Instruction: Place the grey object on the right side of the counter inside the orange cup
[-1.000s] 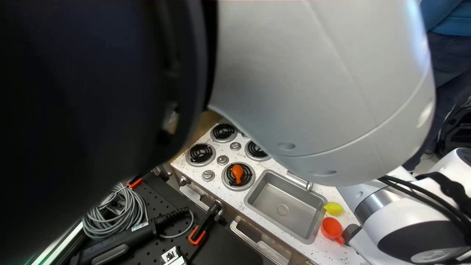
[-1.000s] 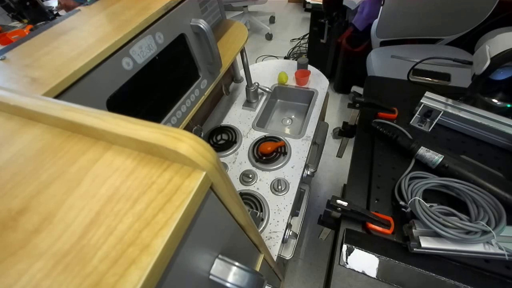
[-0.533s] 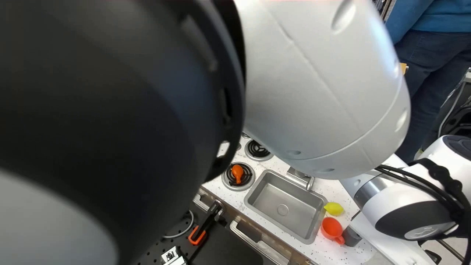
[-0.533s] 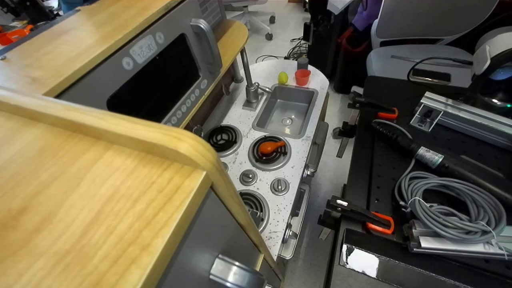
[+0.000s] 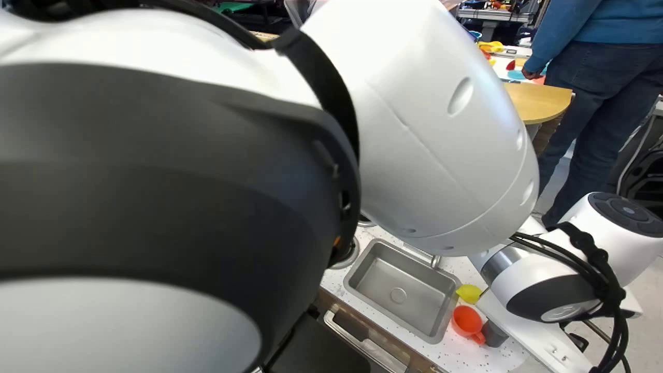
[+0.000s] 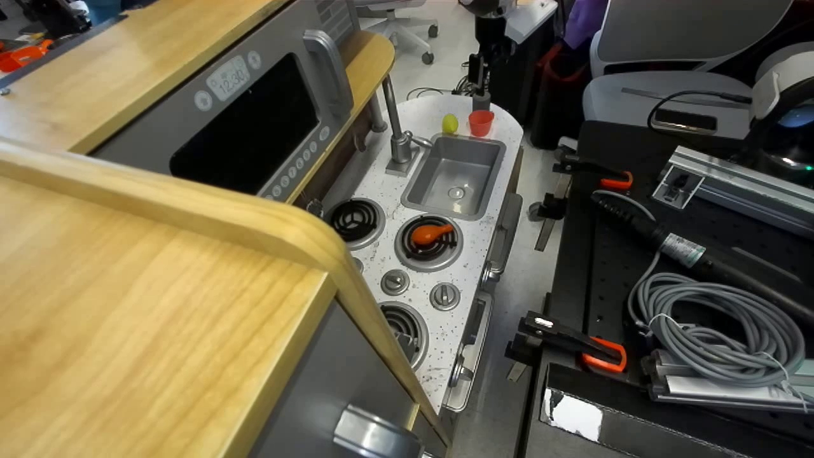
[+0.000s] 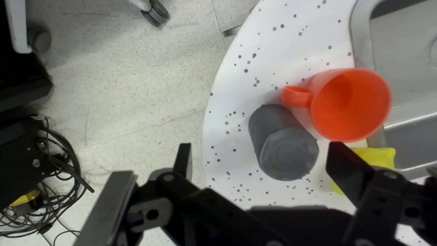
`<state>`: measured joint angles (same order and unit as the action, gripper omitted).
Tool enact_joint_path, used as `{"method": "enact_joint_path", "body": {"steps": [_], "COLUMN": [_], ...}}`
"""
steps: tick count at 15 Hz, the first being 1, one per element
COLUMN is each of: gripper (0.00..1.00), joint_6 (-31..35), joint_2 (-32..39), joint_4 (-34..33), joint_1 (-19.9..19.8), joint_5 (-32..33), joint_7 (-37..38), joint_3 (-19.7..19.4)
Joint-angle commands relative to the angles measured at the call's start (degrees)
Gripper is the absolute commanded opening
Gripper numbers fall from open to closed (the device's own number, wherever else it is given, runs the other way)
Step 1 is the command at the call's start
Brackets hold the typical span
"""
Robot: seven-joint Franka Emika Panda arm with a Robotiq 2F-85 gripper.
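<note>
- Claw point(image 7: 261, 153): its two fingers point(image 7: 184, 162) stand wide apart; it has hold of nothing.
- Grey object point(image 7: 288, 147): stands upright on the tabletop point(image 6: 420, 111) close to its rounded far end, round face up, outside the orange cup point(image 7: 355, 106). In the wrist view it appears between the fingers, closer to the right one, with a gap on either side.
- Clearance: in an exterior view the claw hangs close over the grey object point(image 6: 481, 103); whether the two touch cannot be determined.
- Orange cup point(image 6: 481, 124): upright, mouth up, just beside the grey object and nearer than it in an exterior view. Its handle point(image 7: 297, 96) reaches toward the object; contact between them cannot be confirmed.
- Yellow lemon point(image 6: 450, 123): on the tabletop, left of the cup in an exterior view; in the wrist view partly hidden behind the claw's right finger.
- Sink point(image 6: 445, 181): grey rectangular basin set into the tabletop, nearer than cup and lemon in an exterior view.
- Orange drumstick-shaped item point(image 6: 431, 235): rests on a burner point(image 6: 427, 263), nearer than the sink.
- Robot arm point(image 5: 440, 155): large in an exterior view, covering the left part of the tabletop.
- Person point(image 5: 601, 93): blue top, dark trousers, standing at the far right in an exterior view.
</note>
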<state>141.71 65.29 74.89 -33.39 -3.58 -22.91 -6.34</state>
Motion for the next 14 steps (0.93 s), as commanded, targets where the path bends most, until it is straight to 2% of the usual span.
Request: {"method": "enact_joint_path", "body": {"steps": [1,14], "gripper": [1.0,1.0], "joint_6": [-0.09,-0.65], "joint_2": [2.65,8.41], "joint_4": [-3.88,-9.73], "joint_1": [0.24,2.8], "joint_5": [1.09,2.74], "joint_7": [0.67,0.96], "joint_3": [0.33,-0.13]}}
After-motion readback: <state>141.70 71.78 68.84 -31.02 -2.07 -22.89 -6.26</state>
